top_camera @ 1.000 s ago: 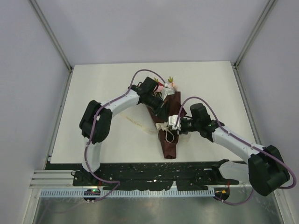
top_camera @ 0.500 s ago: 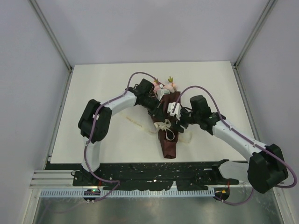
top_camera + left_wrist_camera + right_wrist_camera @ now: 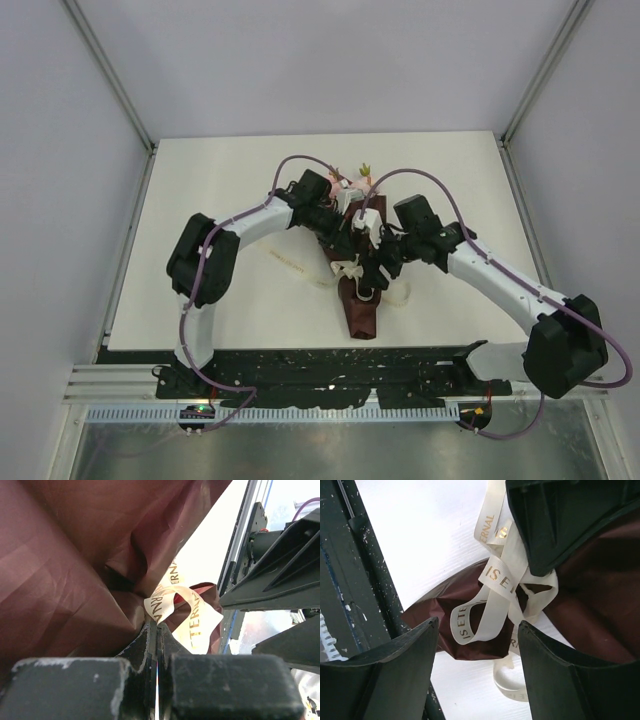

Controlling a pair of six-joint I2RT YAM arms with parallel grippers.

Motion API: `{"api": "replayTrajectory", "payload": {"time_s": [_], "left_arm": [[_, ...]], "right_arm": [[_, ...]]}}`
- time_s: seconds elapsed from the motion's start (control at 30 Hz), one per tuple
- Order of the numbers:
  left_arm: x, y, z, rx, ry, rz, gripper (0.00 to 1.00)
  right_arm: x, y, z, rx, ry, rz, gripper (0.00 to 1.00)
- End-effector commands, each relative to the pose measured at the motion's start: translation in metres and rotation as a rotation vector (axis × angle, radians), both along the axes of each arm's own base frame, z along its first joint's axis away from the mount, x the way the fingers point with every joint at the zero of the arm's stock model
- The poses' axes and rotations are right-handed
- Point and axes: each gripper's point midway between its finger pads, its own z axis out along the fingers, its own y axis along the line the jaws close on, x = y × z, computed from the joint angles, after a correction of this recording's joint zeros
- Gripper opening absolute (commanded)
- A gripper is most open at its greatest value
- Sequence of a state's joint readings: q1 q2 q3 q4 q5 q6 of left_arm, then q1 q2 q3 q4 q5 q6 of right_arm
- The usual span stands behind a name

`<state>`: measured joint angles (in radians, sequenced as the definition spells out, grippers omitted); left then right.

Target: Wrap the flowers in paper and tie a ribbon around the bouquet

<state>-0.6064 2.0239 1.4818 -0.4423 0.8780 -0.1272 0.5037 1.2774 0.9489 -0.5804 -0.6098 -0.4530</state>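
- Fingers clenched: the left fingers point(image 3: 149, 647) are pressed flat together at a crease in the maroon paper point(image 3: 60, 570). Their tips sit right at the cream ribbon point(image 3: 167, 605), apparently pinning the wrap so it cannot spring apart.
- Across the bundle, the right fingers point(image 3: 395, 672) stand released and wide apart. Loops of ribbon and a fold of paper lie in the gap between them, and they grip nothing. The spread suggests they are ready to take a loop or a tail.
- From above, the bouquet point(image 3: 360, 305) lies on the white surface point(image 3: 220, 190) between the two arms. Its narrow end points toward the bases, the flowers point(image 3: 347, 185) peep out at the far end, and the ribbon is bunched about its middle.
- Wrapping looks done and tying appears to be under way.
- Both arms cover the wide half of the cone in the overhead view.
- Whether the left fingers have paper or ribbon nipped between them cannot be told.
- The stems are hidden inside the wrap.
- The ribbon's gold lettering is cut off by its folds.
- How tight the knot sits is hard to make out.
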Motion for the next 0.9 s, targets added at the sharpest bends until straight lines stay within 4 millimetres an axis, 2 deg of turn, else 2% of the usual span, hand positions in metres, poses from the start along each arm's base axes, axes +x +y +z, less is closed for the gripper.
{"api": "replayTrajectory", "payload": {"time_s": [0.0,0.17,0.47,0.63,0.67,0.77,0.87], "left_arm": [[0.005,-0.002,0.022,-0.040,-0.065,0.014,0.00],[0.006,-0.001,0.021,-0.034,-0.068,0.022,0.00],[0.006,-0.001,0.022,-0.036,-0.071,0.023,0.00],[0.007,0.000,0.020,-0.026,-0.078,0.026,0.00],[0.007,0.001,0.020,-0.023,-0.079,0.027,0.00],[0.008,0.004,0.020,-0.022,-0.080,0.033,0.00],[0.009,0.008,0.031,-0.036,-0.093,0.038,0.00]], "right_arm": [[0.002,0.001,-0.009,-0.036,0.032,-0.108,0.70],[0.013,0.012,-0.014,-0.031,-0.005,-0.186,0.72],[0.024,0.018,-0.037,-0.130,-0.039,-0.233,0.70],[0.022,0.014,-0.044,-0.169,-0.055,-0.237,0.56],[0.021,0.012,-0.044,-0.178,-0.056,-0.237,0.50],[0.019,0.008,-0.038,-0.192,-0.066,-0.239,0.42],[0.014,0.003,-0.034,-0.198,-0.072,-0.227,0.33]]}}
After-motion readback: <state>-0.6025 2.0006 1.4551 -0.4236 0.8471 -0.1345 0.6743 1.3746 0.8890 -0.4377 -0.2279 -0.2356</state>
